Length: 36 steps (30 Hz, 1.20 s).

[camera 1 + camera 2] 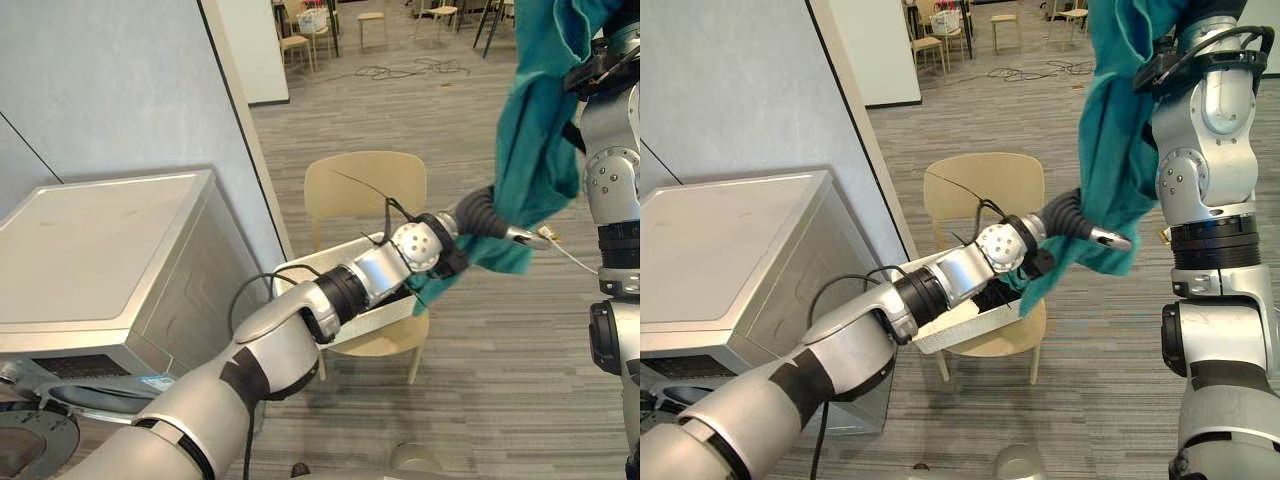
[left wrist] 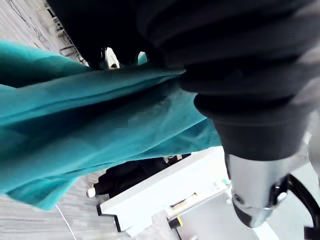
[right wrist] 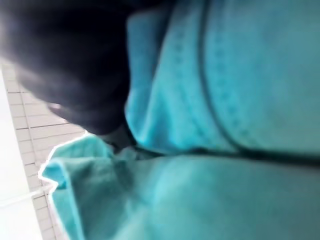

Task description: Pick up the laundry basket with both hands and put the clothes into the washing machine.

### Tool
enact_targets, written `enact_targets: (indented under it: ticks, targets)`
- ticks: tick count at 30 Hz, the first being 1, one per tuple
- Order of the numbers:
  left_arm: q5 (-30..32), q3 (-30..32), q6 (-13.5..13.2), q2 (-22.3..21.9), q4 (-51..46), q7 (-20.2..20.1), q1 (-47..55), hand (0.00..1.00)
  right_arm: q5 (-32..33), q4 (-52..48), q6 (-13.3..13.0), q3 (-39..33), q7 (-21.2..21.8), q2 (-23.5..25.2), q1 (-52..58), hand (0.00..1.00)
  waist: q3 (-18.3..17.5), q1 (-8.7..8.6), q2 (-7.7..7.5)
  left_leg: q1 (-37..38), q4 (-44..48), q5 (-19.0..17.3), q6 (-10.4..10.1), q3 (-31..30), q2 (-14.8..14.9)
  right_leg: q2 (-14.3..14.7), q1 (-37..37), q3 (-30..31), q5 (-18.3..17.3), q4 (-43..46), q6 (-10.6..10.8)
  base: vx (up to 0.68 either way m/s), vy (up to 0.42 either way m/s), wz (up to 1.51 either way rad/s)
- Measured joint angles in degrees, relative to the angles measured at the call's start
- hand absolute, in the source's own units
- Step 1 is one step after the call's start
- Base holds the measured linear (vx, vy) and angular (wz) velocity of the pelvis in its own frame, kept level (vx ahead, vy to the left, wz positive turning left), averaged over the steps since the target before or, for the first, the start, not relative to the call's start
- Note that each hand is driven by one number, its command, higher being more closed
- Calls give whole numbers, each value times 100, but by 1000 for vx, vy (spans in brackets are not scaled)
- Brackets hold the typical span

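1. Teal cotton garment [image 1: 535,130], large and soft. It hangs in a long fold above and to the right of the chair, and its lower edge trails toward the basket. It is held high, probably so that the full length clears the basket rim before it goes to the washer.
2. Right hand [image 3: 75,70]. It sits at the top of the garment, buried in cloth. Its grip is closed, and the fabric hangs from this point.
3. Left hand [image 1: 1102,237]. It is at the garment's lower part, with its arm stretched across the basket and cloth draped over it. Whether it is closed on the fabric cannot be told. It is placed low, apparently to gather the tail and keep it off the floor.
4. White rectangular plastic laundry basket [image 1: 958,328]. It rests on the chair seat with neither hand on it. A dark item [image 2: 127,177] lies inside. The basket is not being carried; the clothes are being handled piece by piece.
5. Pale wooden chair [image 1: 365,185]. It bears the basket and stands just beside the washer, which keeps the load at arm height.
6. Silver-grey front-loading washing machine [image 1: 100,250]. It stands to the robot's left against the grey wall. Its round door [image 1: 30,440] is open at the front, ready to receive. The garment is well apart from that opening, so the transfer is not yet made.
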Motion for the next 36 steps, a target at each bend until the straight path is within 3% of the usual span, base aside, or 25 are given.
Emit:
enact_targets:
  ticks: [7, 11, 29, 32, 33, 36]
  targets:
    - [-113, 159, -22, -7, -25, 89, 7, 100, -6, -291, -4, 37, -2, -1, -1, 100, -32, -122, 136, 41, -31, -139, -18, 316, 30, 42, -88, 317, 2, -1, 3, -10, 1, -22]
    - [-188, 486, -25, -9, -25, 281, 17, 100, -14, -454, -63, 36, -3, -11, -2, 100, -36, -182, 142, 73, 0, -126, -41, 389, 48, 70, -100, 383, 2, -3, 3, 36, -7, -11]
    - [-303, 738, 16, -4, -45, 410, 153, 100, -10, -454, -90, -28, -25, 96, 1, 100, -25, -186, 132, 141, 4, -129, -47, 414, 37, 66, -85, 425, -16, -6, 28, 12, -2, -1]
    - [-446, 1197, 88, 61, -13, 353, 153, 100, -10, -535, -87, -91, 1, 57, 110, 100, -14, -177, 115, 115, 2, -141, -61, 419, 39, 66, -75, 419, -16, -1, 28, -10, -2, 3]
    - [-533, 1634, 90, 76, -16, 314, 152, 100, -9, -937, -88, -447, 23, -120, 524, 0, -5, -120, 101, 104, -2, -159, -43, 382, 40, 66, -43, 360, -18, -15, 27, -27, -7, 13]
    - [-751, 1820, 66, 361, -97, 263, 152, 100, -7, -1347, -100, -1438, 147, -473, 1283, 0, -4, -60, 99, 35, -26, -169, -29, 208, 40, 46, 10, 182, -30, -57, 17, -7, -9, 30]
